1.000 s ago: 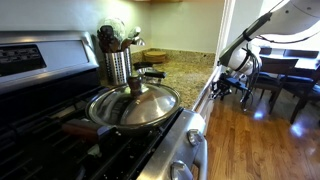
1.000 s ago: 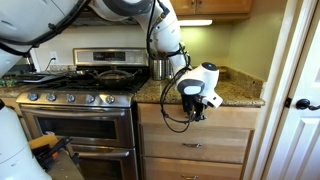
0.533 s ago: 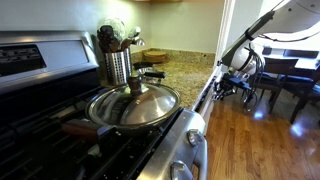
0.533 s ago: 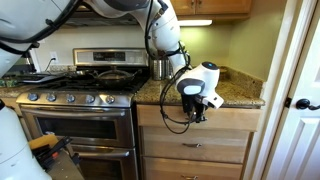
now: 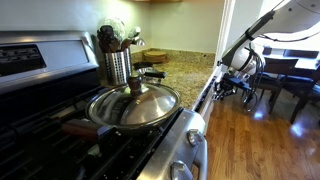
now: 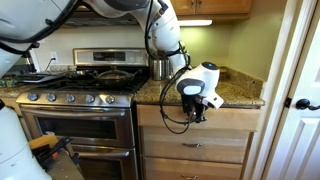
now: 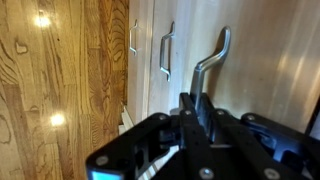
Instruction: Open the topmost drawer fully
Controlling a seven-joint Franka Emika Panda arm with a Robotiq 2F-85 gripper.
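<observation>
Since the gripper (image 7: 197,108) sits right at the handle (image 7: 212,58), and I cannot tell if it pinches it, squeeze well first, then pull straight back. The topmost drawer (image 6: 232,117) under the counter (image 6: 240,98) looks shut.

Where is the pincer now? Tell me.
In an exterior view the pincer is at the topmost drawer front, just below the granite counter, beside the stove.
</observation>
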